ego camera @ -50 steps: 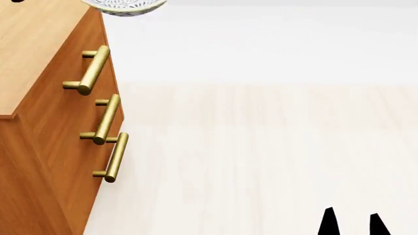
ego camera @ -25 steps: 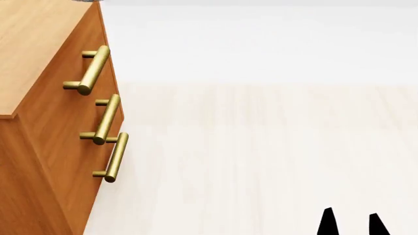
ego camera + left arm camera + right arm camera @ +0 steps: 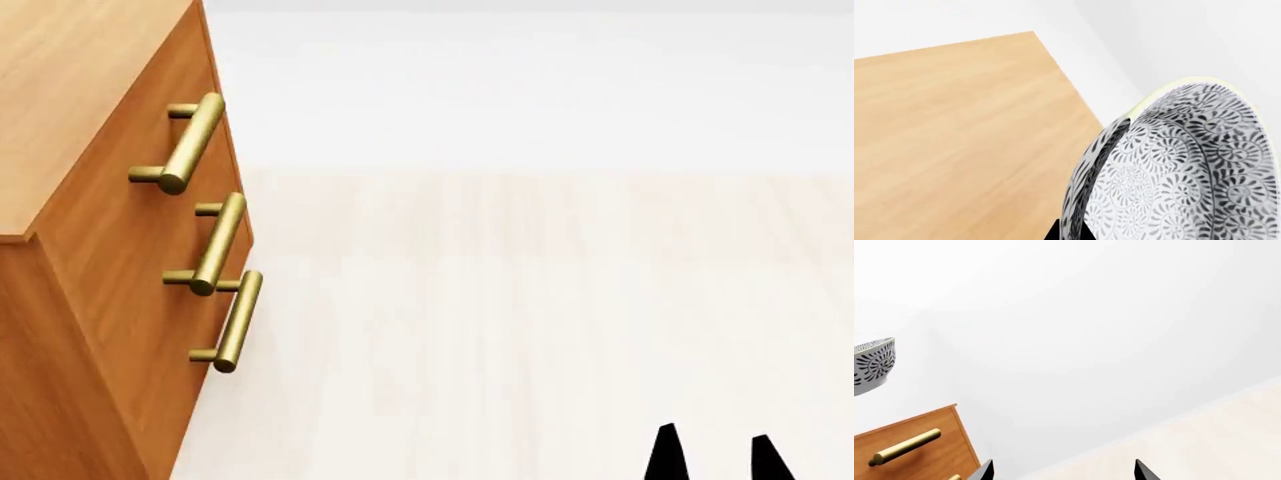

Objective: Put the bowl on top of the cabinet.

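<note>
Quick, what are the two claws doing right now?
Left claw: shut on the bowl, held above the cabinet.
Right claw: open, holding nothing.

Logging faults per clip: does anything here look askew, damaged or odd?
Nothing damaged. The bowl is held about level in the left gripper, above the cabinet top and not resting on it. The right gripper hangs open and empty over the table.

Bright, even, shadowless rendered light; sharp throughout, though the white background seems nearly washed out.
</note>
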Tool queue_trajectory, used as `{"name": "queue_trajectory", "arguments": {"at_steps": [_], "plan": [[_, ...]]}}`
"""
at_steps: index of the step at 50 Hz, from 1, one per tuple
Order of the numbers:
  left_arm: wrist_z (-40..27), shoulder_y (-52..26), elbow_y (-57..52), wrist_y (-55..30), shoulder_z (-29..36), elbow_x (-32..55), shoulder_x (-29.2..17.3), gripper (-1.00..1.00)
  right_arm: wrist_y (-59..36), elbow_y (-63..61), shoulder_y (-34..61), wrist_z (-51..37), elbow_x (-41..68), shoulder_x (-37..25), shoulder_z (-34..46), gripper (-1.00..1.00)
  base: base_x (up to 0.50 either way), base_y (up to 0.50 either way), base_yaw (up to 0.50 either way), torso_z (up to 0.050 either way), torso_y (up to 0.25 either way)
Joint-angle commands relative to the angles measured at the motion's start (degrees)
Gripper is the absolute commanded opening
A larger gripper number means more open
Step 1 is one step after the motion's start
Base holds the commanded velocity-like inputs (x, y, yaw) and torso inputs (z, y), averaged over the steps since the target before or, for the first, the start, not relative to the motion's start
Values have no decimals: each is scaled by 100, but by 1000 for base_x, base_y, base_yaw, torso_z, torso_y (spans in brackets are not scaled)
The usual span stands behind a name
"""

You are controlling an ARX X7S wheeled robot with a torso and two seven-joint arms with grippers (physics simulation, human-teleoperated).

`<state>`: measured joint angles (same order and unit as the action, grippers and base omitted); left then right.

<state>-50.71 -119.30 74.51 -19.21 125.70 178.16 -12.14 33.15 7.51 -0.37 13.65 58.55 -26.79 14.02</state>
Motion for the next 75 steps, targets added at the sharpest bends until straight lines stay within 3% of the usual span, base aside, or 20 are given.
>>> {"name": "queue_trajectory", "arguments": {"at_steps": [1,15,75], "plan": [[-358,27,48,473,-78,-35,-42,-100,6,-28,-18,-19,-49,5,-3,100,0,0,0,0,0],[-529,179,48,52,-263,-4,-149,-100,-34,41,47,-35,-97,39,12,100,0,0,0,0,0],[-663,485,47,592,-80,-48,-361,-100,-120,130,126,-91,-256,101,31,100,0,0,0,0,0]]}}
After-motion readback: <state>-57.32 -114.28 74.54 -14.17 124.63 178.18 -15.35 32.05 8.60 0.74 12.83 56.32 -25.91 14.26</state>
